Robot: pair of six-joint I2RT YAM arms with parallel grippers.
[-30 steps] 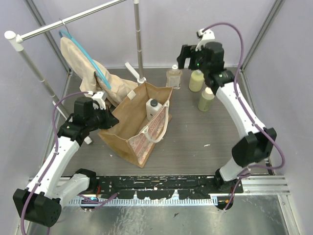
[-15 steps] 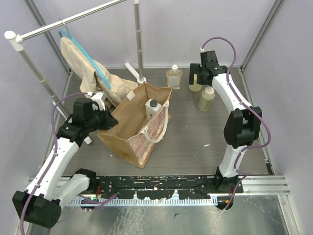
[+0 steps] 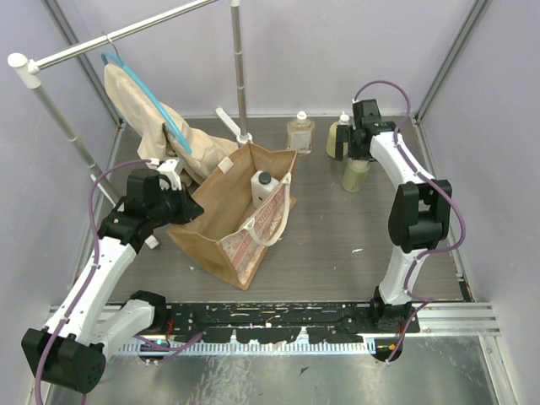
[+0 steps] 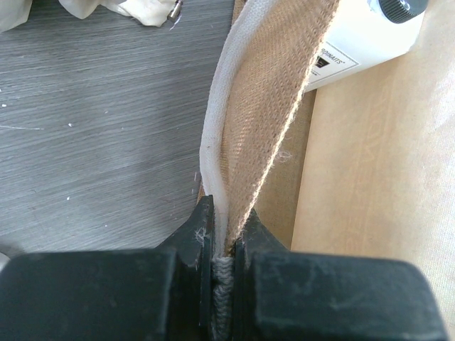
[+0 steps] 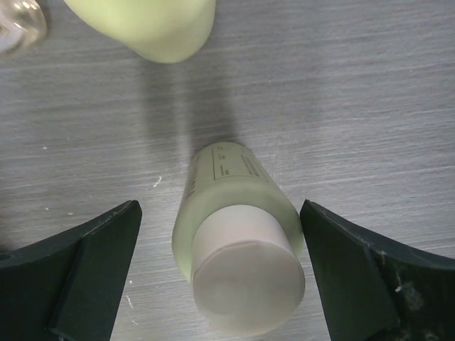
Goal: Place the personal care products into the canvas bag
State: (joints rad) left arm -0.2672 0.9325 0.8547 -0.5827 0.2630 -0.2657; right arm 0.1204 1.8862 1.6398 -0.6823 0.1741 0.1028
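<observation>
White bottle (image 3: pixel 263 187) in canvas bag (image 3: pixel 221 226); three remain. My left gripper (image 4: pixel 224 240) pinches its rim, right gripper (image 5: pixel 220 238) agape over yellow-green bottle (image 5: pixel 238 213).

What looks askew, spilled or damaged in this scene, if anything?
Nothing looks spilled or damaged. Only the beige garment hangs crooked on its blue hanger, its lower end slumped onto the table behind the canvas bag.

The left wrist view cut the white bottle (image 4: pixel 362 42) off at its top edge, and the label print was too small to read. The right wrist view cropped the far yellow-green bottle (image 5: pixel 153 25) and left only a sliver of the amber bottle (image 5: pixel 15 25) in the corner.
</observation>
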